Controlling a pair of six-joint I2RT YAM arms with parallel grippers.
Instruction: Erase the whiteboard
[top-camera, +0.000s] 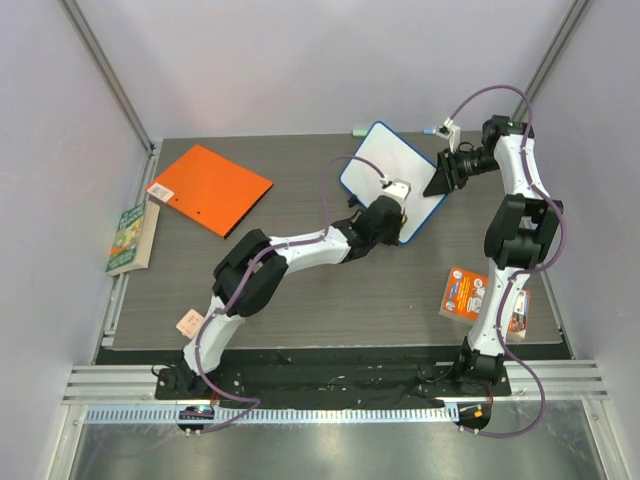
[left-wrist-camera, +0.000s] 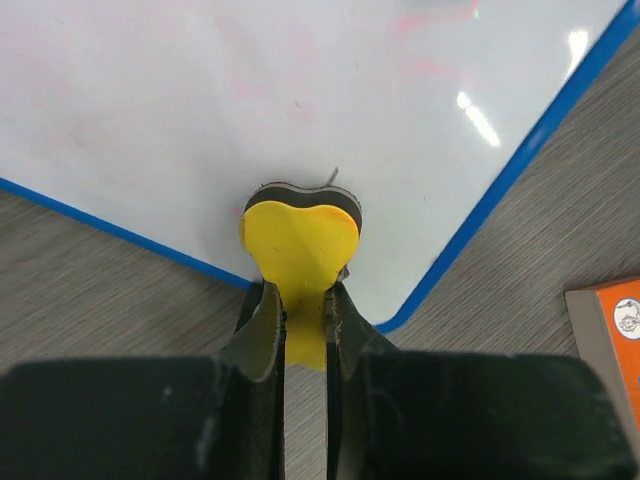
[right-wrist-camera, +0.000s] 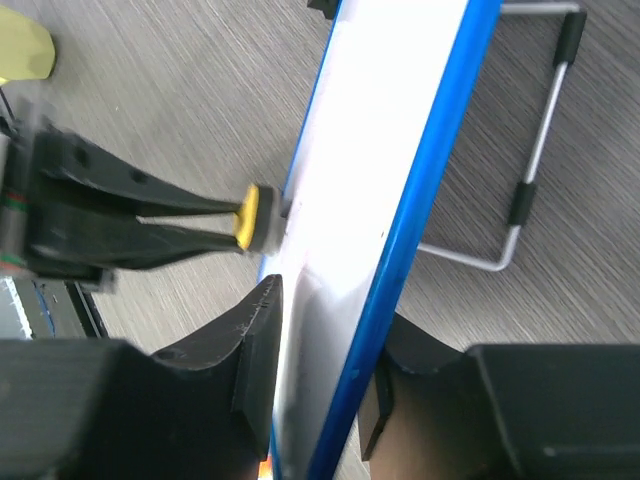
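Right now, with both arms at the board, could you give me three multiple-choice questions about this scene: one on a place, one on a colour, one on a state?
1. In the top view, where does the folder lie relative to the board?
A. to its left
B. under it
C. to its right

2. What colour is the back of the eraser?
A. green
B. yellow
C. red

3. How do the right jaws stand?
A. open, away from everything
B. shut on the eraser
C. part open around the board's edge

Answers:
1 A: the folder lies apart from the board, on its left.
2 B: the left wrist view shows it yellow, pinched between the left jaws.
3 C: the right wrist view shows one jaw on each side of the board.
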